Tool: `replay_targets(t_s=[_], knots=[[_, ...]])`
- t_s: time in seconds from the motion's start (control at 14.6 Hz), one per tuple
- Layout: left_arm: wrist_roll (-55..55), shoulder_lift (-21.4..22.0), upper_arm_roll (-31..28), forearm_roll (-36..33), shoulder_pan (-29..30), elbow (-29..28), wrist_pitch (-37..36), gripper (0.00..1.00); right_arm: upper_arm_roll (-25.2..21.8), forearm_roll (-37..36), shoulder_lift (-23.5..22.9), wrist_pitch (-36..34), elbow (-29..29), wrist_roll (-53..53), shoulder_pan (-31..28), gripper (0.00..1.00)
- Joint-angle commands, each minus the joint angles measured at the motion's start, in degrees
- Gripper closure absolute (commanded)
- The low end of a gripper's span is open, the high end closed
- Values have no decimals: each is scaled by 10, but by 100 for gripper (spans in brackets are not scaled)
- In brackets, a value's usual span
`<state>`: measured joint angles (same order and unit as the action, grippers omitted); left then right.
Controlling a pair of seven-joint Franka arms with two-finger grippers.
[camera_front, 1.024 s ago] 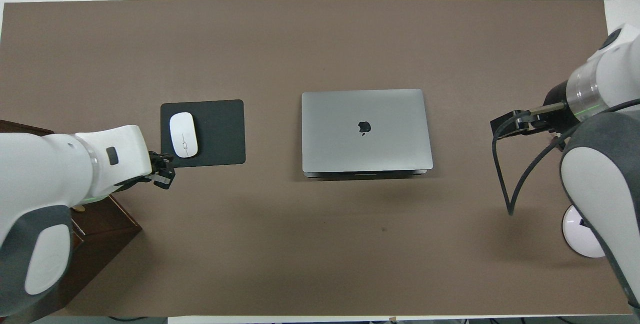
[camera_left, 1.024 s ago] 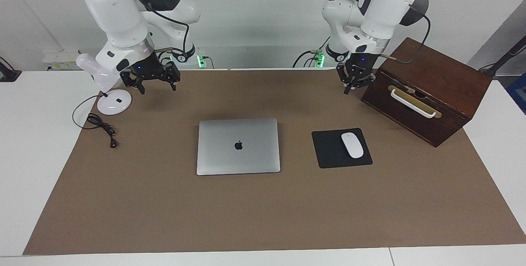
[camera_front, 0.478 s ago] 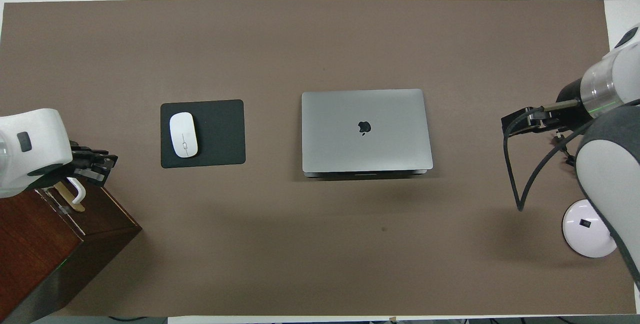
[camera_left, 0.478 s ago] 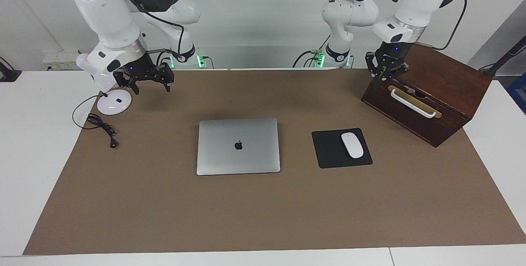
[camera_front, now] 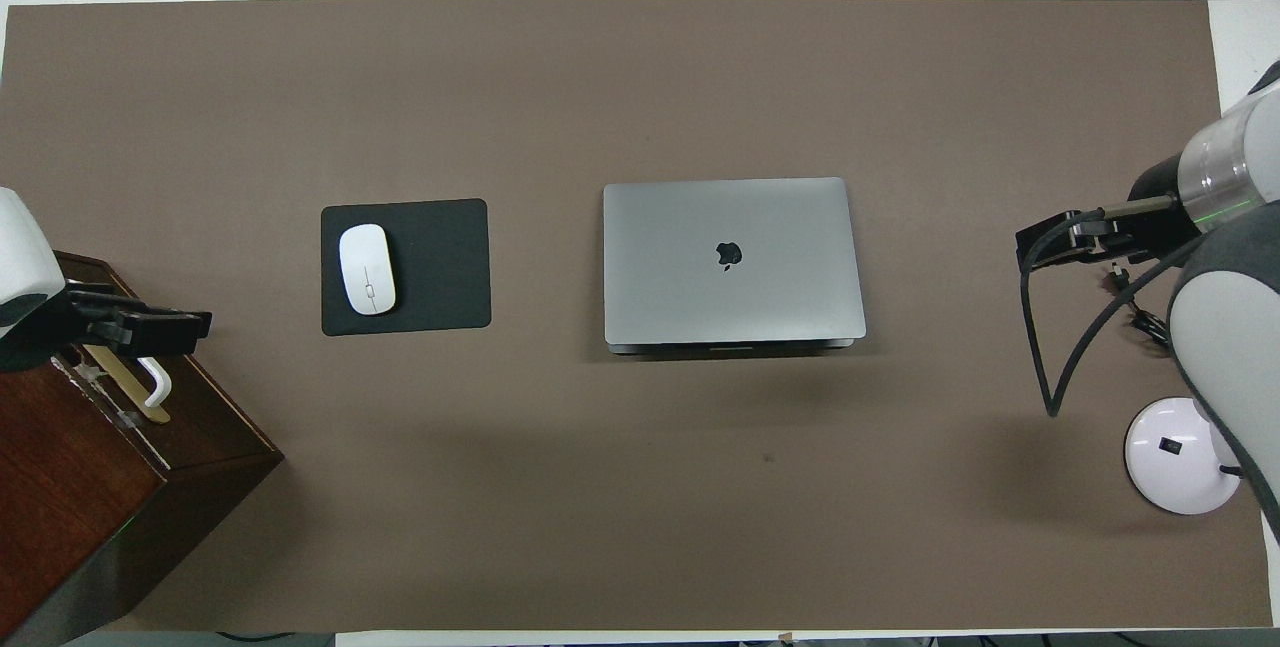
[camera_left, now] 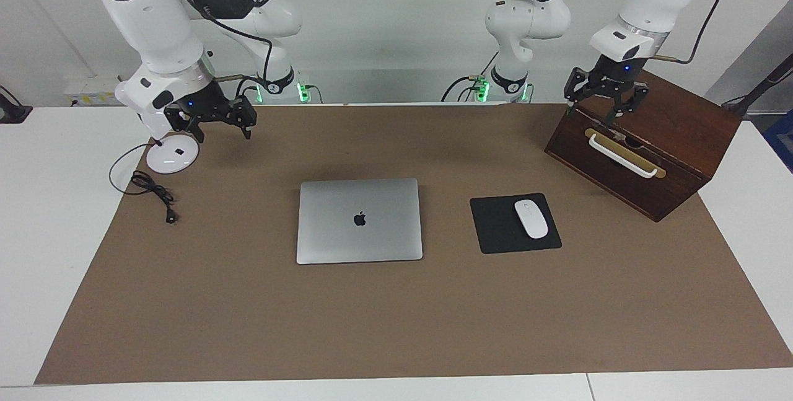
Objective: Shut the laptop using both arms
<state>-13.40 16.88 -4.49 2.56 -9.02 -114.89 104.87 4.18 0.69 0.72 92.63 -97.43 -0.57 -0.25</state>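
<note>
The silver-grey laptop [camera_left: 359, 221] lies shut and flat in the middle of the brown mat, apple logo up; it also shows in the overhead view [camera_front: 730, 257]. My left gripper [camera_left: 607, 106] hangs open and empty over the top edge of the wooden box, also seen from overhead [camera_front: 150, 327]. My right gripper [camera_left: 217, 123] hangs open and empty over the mat beside the lamp base, and shows in the overhead view [camera_front: 1060, 237]. Both grippers are well away from the laptop, one toward each end of the table.
A black mouse pad [camera_left: 495, 230] with a white mouse [camera_left: 531, 219] lies beside the laptop toward the left arm's end. A dark wooden box [camera_left: 657, 141] with a white handle stands at that end. A white lamp base [camera_left: 172, 154] and a black cable [camera_left: 152, 190] are at the right arm's end.
The left arm has drawn outward and upward. The left gripper moved from beside the wooden box to over its top edge. The right gripper shifted slightly toward the lamp. The laptop has not moved.
</note>
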Motion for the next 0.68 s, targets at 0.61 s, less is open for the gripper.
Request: replay_targets(t_s=[0.61], knots=[[17, -11, 6, -12, 59, 48, -9, 0, 5, -15, 10, 6, -10, 9, -2, 0]])
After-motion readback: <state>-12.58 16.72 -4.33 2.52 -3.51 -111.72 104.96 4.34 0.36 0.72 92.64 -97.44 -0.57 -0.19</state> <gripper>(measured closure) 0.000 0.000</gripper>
